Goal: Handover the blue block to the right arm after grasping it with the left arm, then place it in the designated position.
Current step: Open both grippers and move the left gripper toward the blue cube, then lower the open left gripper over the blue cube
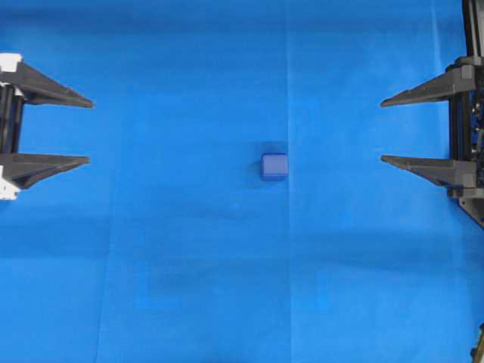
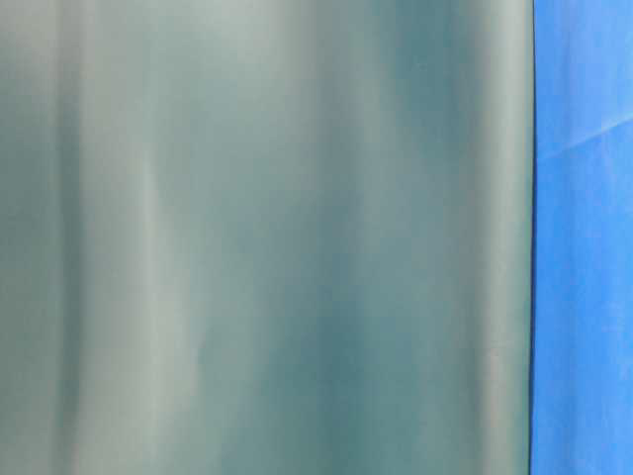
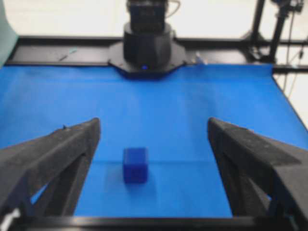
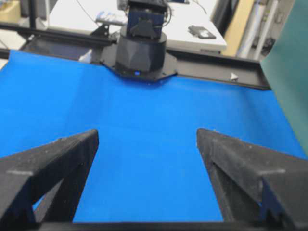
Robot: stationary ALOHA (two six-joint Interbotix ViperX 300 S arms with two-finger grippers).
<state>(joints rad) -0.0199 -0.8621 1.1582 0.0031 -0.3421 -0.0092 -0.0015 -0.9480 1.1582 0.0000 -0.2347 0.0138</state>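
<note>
The blue block (image 1: 274,165) rests on the blue cloth near the middle of the overhead view, slightly right of centre. My left gripper (image 1: 89,131) is moving at the left edge, open wide, its fingertips pointing right and well short of the block. In the left wrist view the blue block (image 3: 135,165) lies ahead on the cloth, between the lines of the spread fingers (image 3: 72,144) and left of centre. My right gripper (image 1: 383,131) is at the right edge, open, pointing left, nothing between its fingers. The right wrist view has only bare cloth between the fingers (image 4: 74,151); the block is out of that view.
The opposite arm's black base (image 3: 147,48) stands at the cloth's far edge in the left wrist view, and the other arm's base (image 4: 139,53) likewise in the right wrist view. A grey-green sheet (image 2: 267,237) fills most of the table-level view.
</note>
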